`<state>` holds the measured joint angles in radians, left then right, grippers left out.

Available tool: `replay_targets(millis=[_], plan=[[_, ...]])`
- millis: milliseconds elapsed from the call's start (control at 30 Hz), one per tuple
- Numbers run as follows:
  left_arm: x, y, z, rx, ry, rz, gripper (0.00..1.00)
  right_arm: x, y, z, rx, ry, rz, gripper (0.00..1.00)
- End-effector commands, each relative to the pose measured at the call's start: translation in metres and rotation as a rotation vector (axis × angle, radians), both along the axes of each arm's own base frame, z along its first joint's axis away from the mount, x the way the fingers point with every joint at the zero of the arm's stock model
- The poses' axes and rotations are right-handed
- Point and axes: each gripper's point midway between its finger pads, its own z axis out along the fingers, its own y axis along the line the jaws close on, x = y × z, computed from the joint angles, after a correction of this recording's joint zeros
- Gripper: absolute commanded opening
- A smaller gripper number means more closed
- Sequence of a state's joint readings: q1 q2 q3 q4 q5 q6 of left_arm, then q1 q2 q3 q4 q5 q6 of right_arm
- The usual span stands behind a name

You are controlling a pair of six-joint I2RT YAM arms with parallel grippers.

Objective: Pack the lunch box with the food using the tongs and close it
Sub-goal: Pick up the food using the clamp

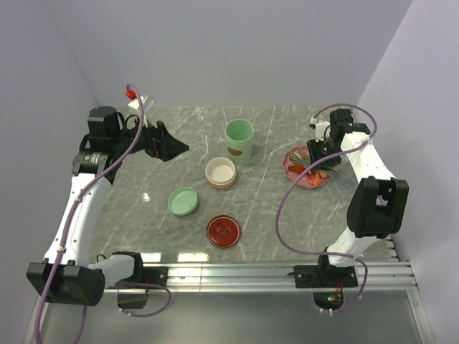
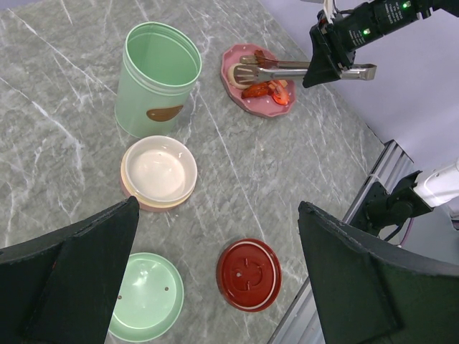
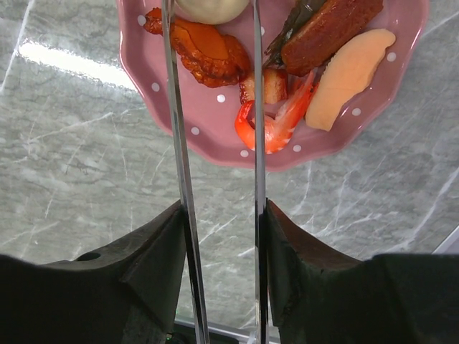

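The silver tongs (image 3: 177, 129) run up between my right gripper's (image 3: 222, 215) fingers, which are shut on both arms. The tong tips reach over the pink plate (image 3: 215, 136). The food there includes a shrimp (image 3: 276, 125), a reddish-brown piece (image 3: 208, 54), a brown sausage (image 3: 330, 29) and an orange slice (image 3: 348, 75). From above, the right gripper (image 1: 319, 154) hangs over the plate (image 1: 295, 166) at the right. The green lunch box cylinder (image 1: 239, 141) stands upright and open at mid-table. My left gripper (image 1: 166, 147) is open and empty, high at the left.
A cream bowl (image 1: 220, 172) sits in front of the green cylinder. A green lid (image 1: 183, 201) and a red lid (image 1: 223, 231) lie nearer the arm bases. The metal rail (image 1: 287, 272) runs along the near edge. Walls close in left, back and right.
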<state>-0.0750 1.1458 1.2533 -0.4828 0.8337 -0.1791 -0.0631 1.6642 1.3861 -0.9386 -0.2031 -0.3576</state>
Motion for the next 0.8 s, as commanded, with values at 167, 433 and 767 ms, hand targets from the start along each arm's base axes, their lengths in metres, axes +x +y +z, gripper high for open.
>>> replay_targets(millis=[167,433,767], plan=[[-0.003,-0.001,0.019,-0.003,-0.069,-0.018,1.0,0.007,0.001,0.052,-0.018,-0.136,0.015,0.45],[-0.004,0.0,0.018,0.001,-0.063,-0.015,0.99,-0.005,0.0,0.078,-0.034,-0.182,0.035,0.43],[-0.005,0.001,0.019,-0.003,-0.033,0.001,1.0,-0.063,0.037,0.109,0.009,-0.155,0.231,0.43]])
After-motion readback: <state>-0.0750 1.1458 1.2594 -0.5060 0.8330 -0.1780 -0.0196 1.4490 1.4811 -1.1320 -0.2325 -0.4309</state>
